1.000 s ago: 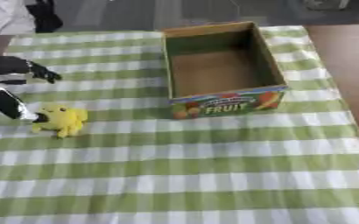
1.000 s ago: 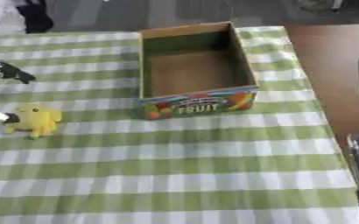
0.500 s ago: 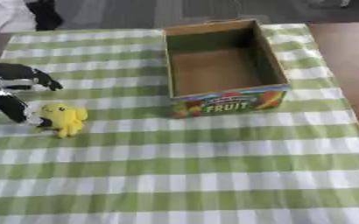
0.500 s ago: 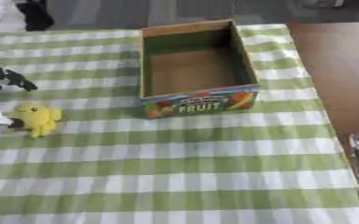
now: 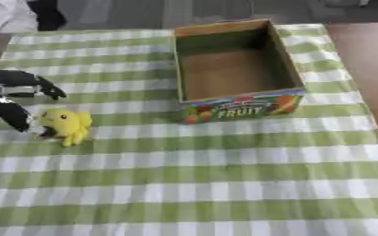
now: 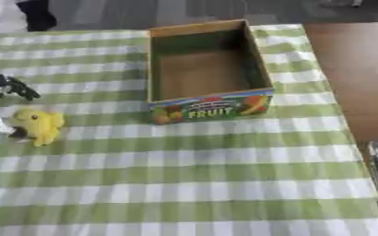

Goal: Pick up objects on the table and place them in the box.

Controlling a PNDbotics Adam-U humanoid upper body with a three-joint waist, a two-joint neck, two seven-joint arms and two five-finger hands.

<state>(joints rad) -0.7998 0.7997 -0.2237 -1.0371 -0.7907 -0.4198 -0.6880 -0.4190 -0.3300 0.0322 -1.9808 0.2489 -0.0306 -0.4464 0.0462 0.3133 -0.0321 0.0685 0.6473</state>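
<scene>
My left hand (image 5: 11, 99) spread its fingers (image 5: 16, 117) wide beside the yellow toy (image 5: 66, 125); closing off-centre, I risked nudging it away.

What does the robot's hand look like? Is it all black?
Mostly. The left hand has black, rounded fingers, like thick sausages, with shiny silver metal where they join the hand. Of the right arm only a dark, blurry strip shows at the right edge of the right eye view, so its hand cannot be described.
</scene>
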